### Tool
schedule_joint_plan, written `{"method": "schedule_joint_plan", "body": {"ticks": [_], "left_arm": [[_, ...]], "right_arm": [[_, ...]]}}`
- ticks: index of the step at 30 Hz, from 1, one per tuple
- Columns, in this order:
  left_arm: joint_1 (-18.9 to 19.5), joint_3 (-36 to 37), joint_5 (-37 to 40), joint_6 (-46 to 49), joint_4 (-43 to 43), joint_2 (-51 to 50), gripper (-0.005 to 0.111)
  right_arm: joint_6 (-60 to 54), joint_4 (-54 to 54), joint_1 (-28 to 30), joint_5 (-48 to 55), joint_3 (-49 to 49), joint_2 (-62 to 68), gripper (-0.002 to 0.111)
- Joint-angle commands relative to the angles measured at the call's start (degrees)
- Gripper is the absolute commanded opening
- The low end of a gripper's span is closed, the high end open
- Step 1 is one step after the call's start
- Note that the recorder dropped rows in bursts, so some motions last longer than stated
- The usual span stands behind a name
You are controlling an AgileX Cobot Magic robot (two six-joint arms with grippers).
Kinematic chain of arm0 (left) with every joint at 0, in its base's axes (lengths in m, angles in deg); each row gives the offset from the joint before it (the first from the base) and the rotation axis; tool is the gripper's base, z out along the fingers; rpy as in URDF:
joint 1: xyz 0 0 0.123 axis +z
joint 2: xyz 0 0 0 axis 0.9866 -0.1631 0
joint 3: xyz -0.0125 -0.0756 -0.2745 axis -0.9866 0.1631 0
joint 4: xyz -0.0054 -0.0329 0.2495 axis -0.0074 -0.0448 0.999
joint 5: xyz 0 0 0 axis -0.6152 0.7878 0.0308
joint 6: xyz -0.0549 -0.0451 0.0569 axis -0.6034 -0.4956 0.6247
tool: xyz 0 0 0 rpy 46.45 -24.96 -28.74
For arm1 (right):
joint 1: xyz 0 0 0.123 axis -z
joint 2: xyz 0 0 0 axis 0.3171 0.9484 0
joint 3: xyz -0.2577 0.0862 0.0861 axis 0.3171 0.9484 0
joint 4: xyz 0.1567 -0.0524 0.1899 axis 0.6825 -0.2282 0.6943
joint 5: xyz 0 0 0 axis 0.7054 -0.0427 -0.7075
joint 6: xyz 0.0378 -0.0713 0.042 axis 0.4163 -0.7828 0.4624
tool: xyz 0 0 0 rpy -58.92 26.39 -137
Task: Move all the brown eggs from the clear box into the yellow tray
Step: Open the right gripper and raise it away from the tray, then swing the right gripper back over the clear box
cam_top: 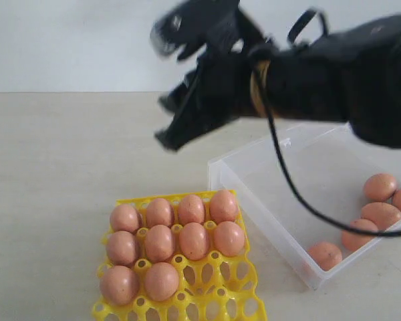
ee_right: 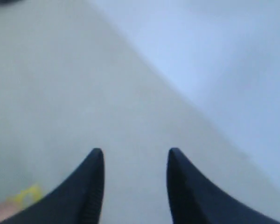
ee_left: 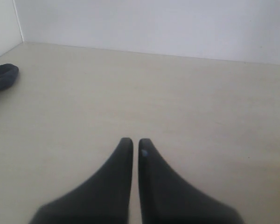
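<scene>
Your right pincer [ee_right: 135, 156] hangs open and empty above the gap between the yellow tray [cam_top: 214, 294] and the clear box [cam_top: 260, 214], and the left pincer [ee_left: 136, 142] is closed on nothing over bare counter [ee_left: 200, 102]. Ten brown eggs [cam_top: 194, 241] sit in the tray and at least six lie loose in the box. Watch the black cable [cam_top: 287, 184] drooping across the box, since on a reach down it could snag the wall or nudge eggs, and a round egg may roll from an off-centre grip. The arm is blurred and the frame edge cuts off the box, so you cannot be sure how many eggs remain.
</scene>
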Motion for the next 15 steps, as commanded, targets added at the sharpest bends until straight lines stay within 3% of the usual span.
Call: {"method": "schedule_joint_plan", "body": {"ticks": [1, 5, 8, 11, 12, 15], "left_arm": [[-0.19, 0.23, -0.16, 0.24, 0.00, 0.17, 0.004], [-0.19, 0.23, -0.16, 0.24, 0.00, 0.17, 0.004], [-0.19, 0.23, -0.16, 0.24, 0.00, 0.17, 0.004], [-0.19, 0.23, -0.16, 0.24, 0.00, 0.17, 0.004], [-0.19, 0.23, -0.16, 0.24, 0.00, 0.17, 0.004], [-0.19, 0.23, -0.16, 0.24, 0.00, 0.17, 0.004]], "right_arm": [[-1.61, -0.16, 0.07, 18.75, -6.57, -6.52, 0.000], [-12.37, 1.37, 0.48, 29.62, -10.55, -6.75, 0.001], [-22.14, 12.99, 5.08, 28.60, -12.90, -5.35, 0.001], [-40.83, 38.28, 14.63, 27.44, -17.37, -1.84, 0.000], [-51.63, 49.16, 18.65, 28.37, -19.54, -0.02, 0.000], [-76.58, 79.78, 31.40, 38.62, -27.07, 6.52, 0.000]]}}
